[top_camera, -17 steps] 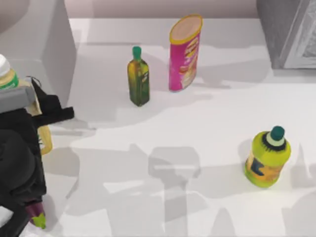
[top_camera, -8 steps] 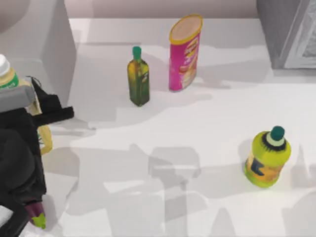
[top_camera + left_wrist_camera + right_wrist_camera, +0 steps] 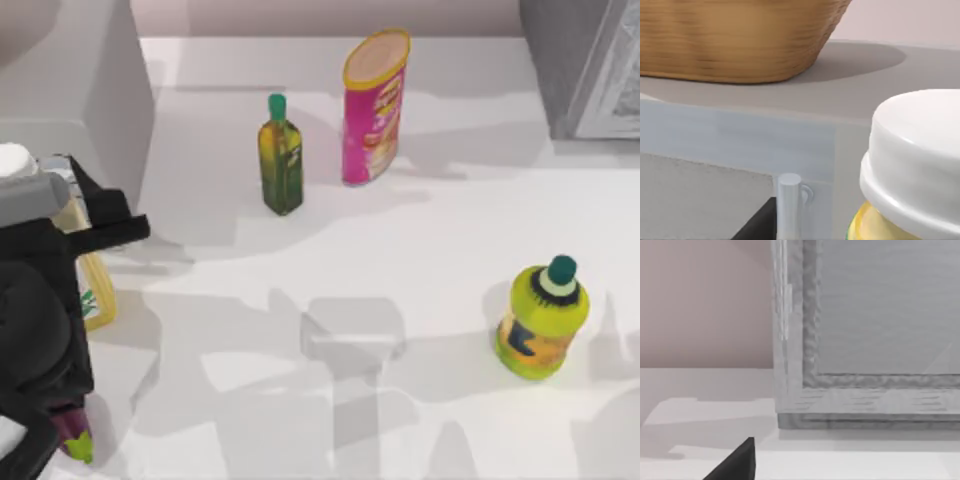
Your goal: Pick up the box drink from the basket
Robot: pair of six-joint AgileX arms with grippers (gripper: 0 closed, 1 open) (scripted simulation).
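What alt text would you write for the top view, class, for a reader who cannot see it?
At the table's left edge the left gripper sits over a pale-yellow box drink. An olive-oil bottle and a pink canister stand behind; a yellow-green bottle stands right.

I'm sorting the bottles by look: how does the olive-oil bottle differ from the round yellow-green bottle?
The olive-oil bottle is slim and dark green-amber; the round bottle is squat, wide and bright yellow-green. The olive-oil bottle stands toward the back middle of the table, beside the pink canister; the round bottle stands alone near the front right. The round bottle carries an orange and blue label, which the olive-oil bottle lacks. Both have green caps.
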